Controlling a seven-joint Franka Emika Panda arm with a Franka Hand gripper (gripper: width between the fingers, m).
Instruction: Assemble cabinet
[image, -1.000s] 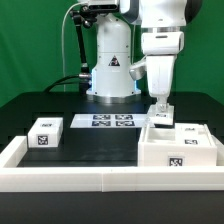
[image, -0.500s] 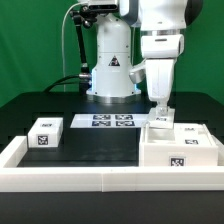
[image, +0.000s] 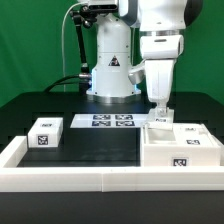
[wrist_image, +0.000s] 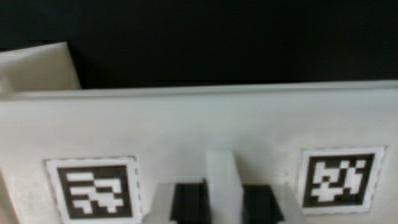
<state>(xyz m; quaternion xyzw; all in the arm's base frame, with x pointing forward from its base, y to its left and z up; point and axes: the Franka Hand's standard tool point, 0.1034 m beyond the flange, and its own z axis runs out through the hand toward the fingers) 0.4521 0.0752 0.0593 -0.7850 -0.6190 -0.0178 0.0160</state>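
At the front corner of the bench (image: 95, 145) on the exterior view's right, just behind the low white rail (image: 70, 180): the cabinet (image: 180, 152), tags facing forward and up. Directly above, pincer (image: 160, 112) clenched on a narrow white ridge of the cabinet, dark fingers (wrist_image: 187, 205) either side. Mid-bench, the marker board (image: 110, 121); toward the opposite edge, a small tagged white block (image: 45, 132).

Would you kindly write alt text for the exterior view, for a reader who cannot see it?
A white robot arm holds its pincer at the top of the cabinet, on the exterior view's right. A tagged white block and the marker board lie on the black table.
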